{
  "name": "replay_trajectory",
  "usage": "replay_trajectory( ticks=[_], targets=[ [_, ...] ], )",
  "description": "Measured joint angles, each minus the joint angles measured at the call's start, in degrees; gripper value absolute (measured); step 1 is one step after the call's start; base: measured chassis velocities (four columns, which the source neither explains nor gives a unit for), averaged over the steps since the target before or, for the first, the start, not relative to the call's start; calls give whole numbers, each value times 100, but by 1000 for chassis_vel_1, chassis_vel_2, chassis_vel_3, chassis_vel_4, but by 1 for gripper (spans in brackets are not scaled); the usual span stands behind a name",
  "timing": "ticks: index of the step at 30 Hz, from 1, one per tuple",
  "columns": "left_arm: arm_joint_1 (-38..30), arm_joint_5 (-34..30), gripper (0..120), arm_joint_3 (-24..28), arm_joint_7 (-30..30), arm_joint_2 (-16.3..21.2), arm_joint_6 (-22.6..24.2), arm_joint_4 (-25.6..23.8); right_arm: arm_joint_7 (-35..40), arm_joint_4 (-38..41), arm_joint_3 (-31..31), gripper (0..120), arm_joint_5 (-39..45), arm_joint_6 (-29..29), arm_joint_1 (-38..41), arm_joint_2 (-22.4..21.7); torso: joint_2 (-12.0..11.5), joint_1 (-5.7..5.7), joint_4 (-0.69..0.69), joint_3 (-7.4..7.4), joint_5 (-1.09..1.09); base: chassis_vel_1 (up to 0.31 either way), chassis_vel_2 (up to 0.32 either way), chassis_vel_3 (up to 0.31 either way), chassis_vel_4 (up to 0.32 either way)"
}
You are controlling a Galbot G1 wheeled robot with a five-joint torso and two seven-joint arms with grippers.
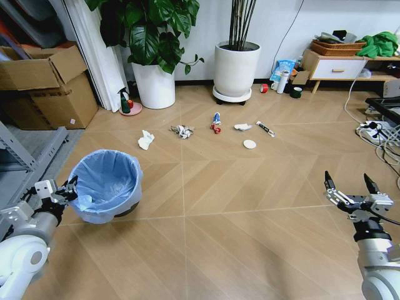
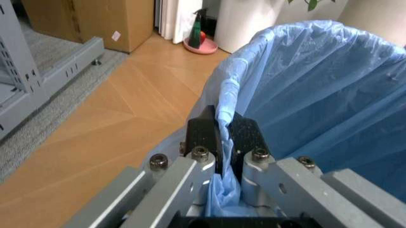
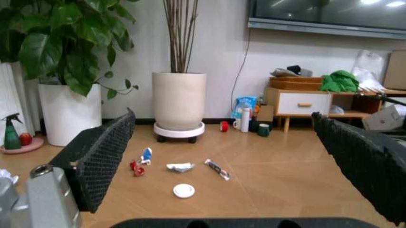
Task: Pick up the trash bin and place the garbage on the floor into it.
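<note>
The trash bin, lined with a crinkly light-blue bag, hangs above the floor at the left. My left gripper is shut on its near rim; the left wrist view shows both black fingers pinching the bag-covered rim of the trash bin. The garbage lies farther out: a white tissue, grey-white scraps, a red and blue-white wrapper, a white scrap, a white disc and a thin strip. My right gripper hangs open at the right, above bare floor.
Two white plant pots stand at the back wall, with a green spray bottle on a pink dish. Cardboard boxes and a grey rack line the left. Cables and a low cabinet crowd the right.
</note>
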Motion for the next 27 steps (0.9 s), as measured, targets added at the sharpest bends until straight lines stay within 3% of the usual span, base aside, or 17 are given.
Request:
replay_trajectory(
  ticks=[27],
  targets=[
    [27,6,0,-15,-11,9,-4,-58,-48,28,15,100,47,28,-2,-25,0,0,0,0,1,-78,181,78,-174]
  ],
)
